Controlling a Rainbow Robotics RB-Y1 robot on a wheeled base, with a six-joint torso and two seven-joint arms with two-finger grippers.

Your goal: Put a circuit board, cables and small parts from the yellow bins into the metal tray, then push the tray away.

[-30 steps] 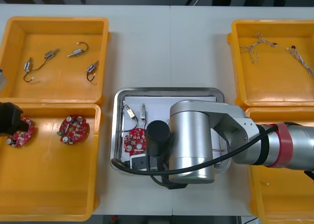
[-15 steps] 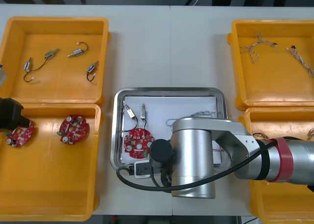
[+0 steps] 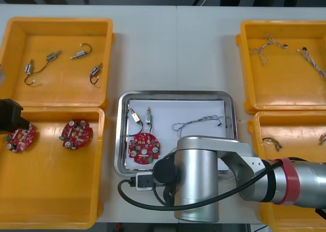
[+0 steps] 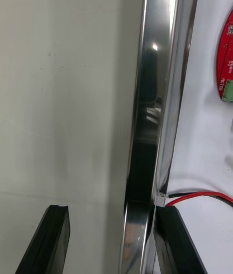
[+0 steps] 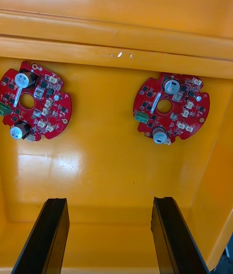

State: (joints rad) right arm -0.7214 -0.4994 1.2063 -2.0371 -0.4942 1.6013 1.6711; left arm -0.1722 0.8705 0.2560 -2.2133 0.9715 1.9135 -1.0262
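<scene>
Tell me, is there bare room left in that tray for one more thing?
The white floor along the metal tray's far rim, beyond the cable, is bare. Its left side is crowded: small metal parts, then the circuit board. The open right gripper straddles the rim beside that board. The left gripper hangs over a bin.

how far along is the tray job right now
Loading looks done: the metal tray holds a round red circuit board, two small metal parts and a thin cable. In hand: the right end effector, open, straddles the tray's rim beside the board. Remaining: pushing the tray away. The left end effector hovers open over the near left yellow bin.
</scene>
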